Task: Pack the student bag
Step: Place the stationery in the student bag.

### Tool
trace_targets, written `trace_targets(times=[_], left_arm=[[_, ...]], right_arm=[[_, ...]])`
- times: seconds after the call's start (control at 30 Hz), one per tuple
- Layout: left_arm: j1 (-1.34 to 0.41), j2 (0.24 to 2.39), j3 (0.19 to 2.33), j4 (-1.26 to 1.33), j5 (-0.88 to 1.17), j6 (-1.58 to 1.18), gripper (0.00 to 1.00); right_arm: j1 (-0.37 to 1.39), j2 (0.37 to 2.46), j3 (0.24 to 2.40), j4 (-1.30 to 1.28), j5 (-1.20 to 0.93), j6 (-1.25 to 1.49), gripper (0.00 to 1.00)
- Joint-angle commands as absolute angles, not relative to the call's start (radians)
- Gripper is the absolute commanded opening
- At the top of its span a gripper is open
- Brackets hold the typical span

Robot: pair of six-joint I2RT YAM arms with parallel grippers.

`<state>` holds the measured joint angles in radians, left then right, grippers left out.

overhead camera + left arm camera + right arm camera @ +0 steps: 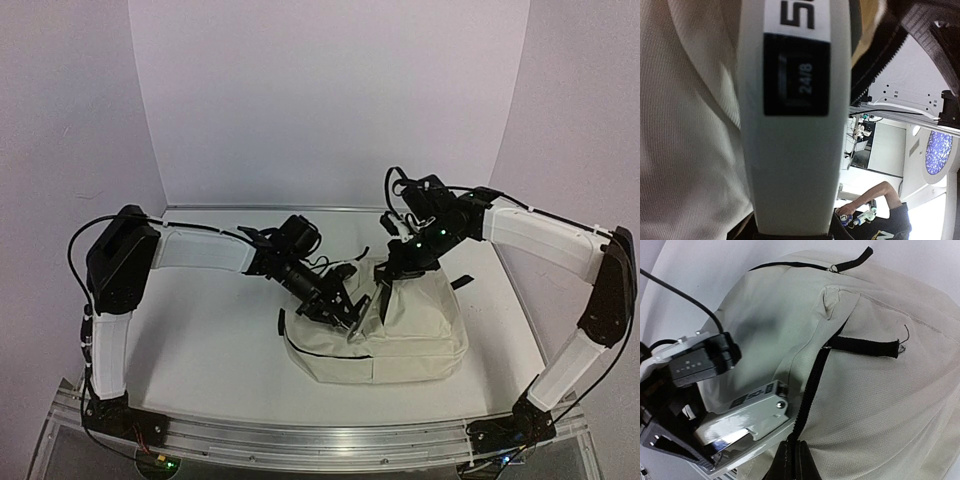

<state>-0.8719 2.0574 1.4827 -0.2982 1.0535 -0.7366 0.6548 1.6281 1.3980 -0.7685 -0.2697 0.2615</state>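
The student bag [420, 335] is a cream fabric backpack lying right of the table's centre. My right gripper [384, 292] is at the bag's upper middle. In the right wrist view its fingers [790, 462] are shut on the bag's black zipper edge [812, 390]. My left gripper [347, 318] reaches in from the left and is shut on a pale grey stapler [742, 415]. The stapler's far end sits against the bag's fabric, right beside the pinched zipper edge. In the left wrist view the stapler [795, 165] fills the middle, and bag fabric [685, 150] lies to its left.
The bag lies on a white table [220, 350] enclosed by white walls at the back and sides. A black strap tab [462, 281] sticks out at the bag's right, and a dark strap [283, 322] curls at its left. A metal rail [320, 440] runs along the near edge.
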Motion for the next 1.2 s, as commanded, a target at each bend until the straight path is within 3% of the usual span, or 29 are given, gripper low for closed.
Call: trace_targets(times=[0.0,0.2,0.47,0.7,0.77,1.07,1.17], left_arm=[[-0.874,2.099,1.618,-0.16,1.166,-0.759,0.0],[-0.873,2.172,1.724,-0.151,1.18,-0.779,0.0],[-0.863,2.258,1.87,-0.15,1.008,-0.834,0.0],[-0.868,2.221,1.799,-0.067,0.818,-0.856,0.02],[-0.869,2.219,1.804,-0.083,0.791,-0.845,0.09],[-0.881,2.036,1.64,-0.224,0.702,-0.746,0.62],[-0.881,2.019,1.648,-0.306,0.674,-0.716,0.67]], right_arm=[[0.653,1.552,1.389,-0.747,-0.321,0.273,0.0],[0.653,1.545,1.375,-0.744,-0.344,0.274,0.0],[0.653,1.549,1.365,-0.73,-0.38,0.308,0.0],[0.65,1.567,1.373,-0.725,-0.394,0.342,0.0],[0.643,1.573,1.374,-0.722,-0.392,0.353,0.0],[0.608,1.599,1.385,-0.722,-0.418,0.361,0.0],[0.608,1.596,1.375,-0.722,-0.426,0.359,0.0]])
